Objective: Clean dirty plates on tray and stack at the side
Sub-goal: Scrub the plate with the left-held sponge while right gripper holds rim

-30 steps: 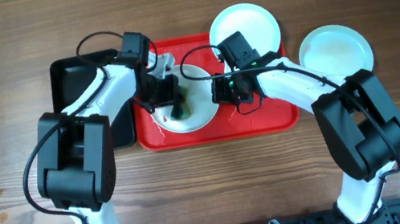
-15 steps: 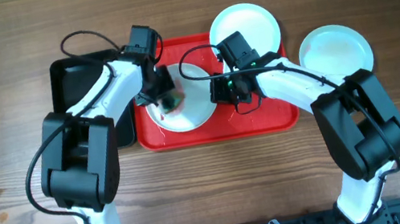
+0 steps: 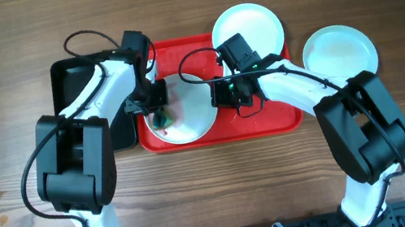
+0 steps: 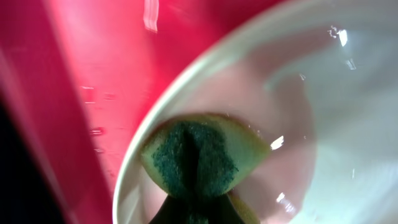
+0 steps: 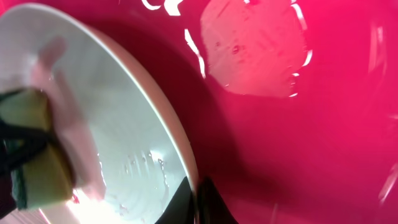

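Left fingers (image 4: 196, 210) pinch a green-faced sponge (image 4: 198, 155) onto the white plate (image 3: 192, 123), which sits face up at the 9 o'clock end of the red tray (image 3: 274, 120). Right fingers (image 5: 191, 198) nip its 3 o'clock rim. A good scrub likely needs firm downward pressure, a steady rim grip and strokes covering the pink film. Being round, the plate has no long axis; the tray's runs 9 to 3 on the bench (image 3: 19, 202).

Two white robot arms (image 3: 104, 93) crowd the large red rectangular plastic tray (image 3: 270, 123) mid-counter (image 3: 17, 186). A black rectangular tray (image 3: 65, 79) blocks its left, one pale aqua round plate (image 3: 247, 28) and a second aqua plate (image 3: 339, 52) its right. Far corners lie open.
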